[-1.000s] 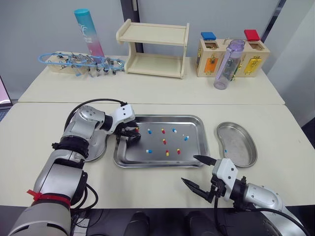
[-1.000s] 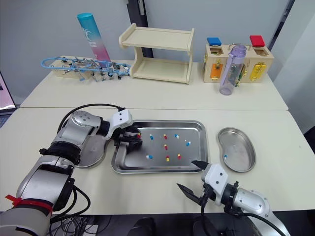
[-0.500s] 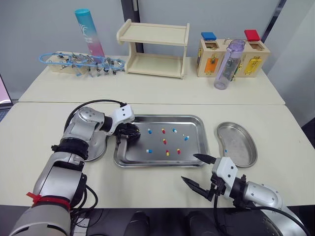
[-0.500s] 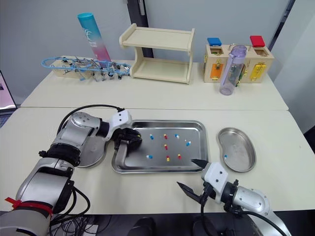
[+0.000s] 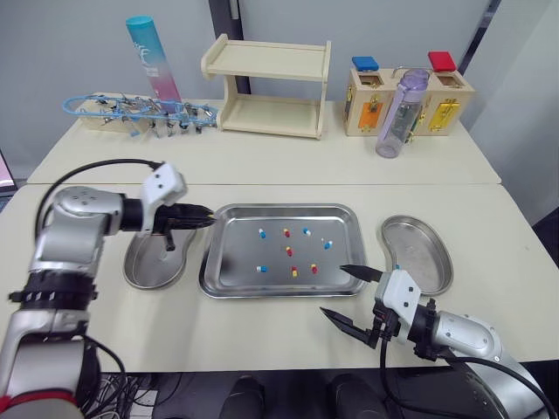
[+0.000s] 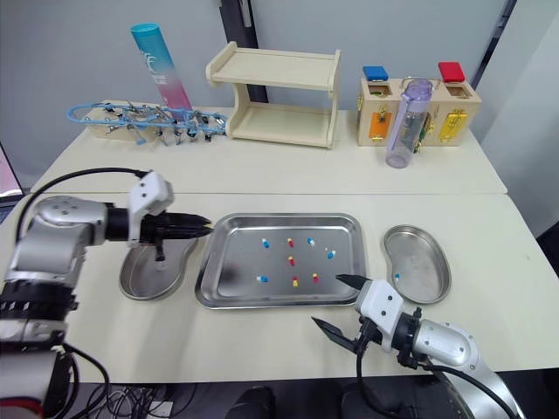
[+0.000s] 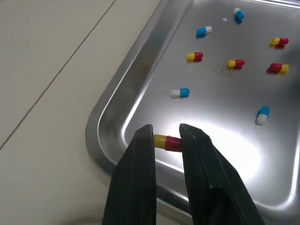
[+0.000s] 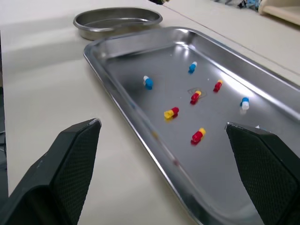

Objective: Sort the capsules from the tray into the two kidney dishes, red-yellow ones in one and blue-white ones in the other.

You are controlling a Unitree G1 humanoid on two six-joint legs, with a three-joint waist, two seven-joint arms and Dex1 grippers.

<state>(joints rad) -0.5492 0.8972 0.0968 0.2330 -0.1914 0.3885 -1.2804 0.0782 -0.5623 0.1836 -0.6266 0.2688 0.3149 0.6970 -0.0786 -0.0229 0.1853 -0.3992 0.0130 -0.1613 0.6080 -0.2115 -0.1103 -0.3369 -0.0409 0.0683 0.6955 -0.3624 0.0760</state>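
Left gripper point(image 7: 166, 134) lifted 1 capsule point(image 7: 167, 142); tray point(image 5: 229, 262) holds 8

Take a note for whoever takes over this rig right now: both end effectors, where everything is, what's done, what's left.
Left end effector: shut on a red-yellow capsule, hovering between the left dish and the tray.
Right end effector: open, empty, by the tray's near right corner.
Tray: eight capsules, four red-yellow, four blue-white.
Done: one blue-white capsule lies in the right dish.
Left: drop the held capsule in the left dish, then sort the remaining eight.
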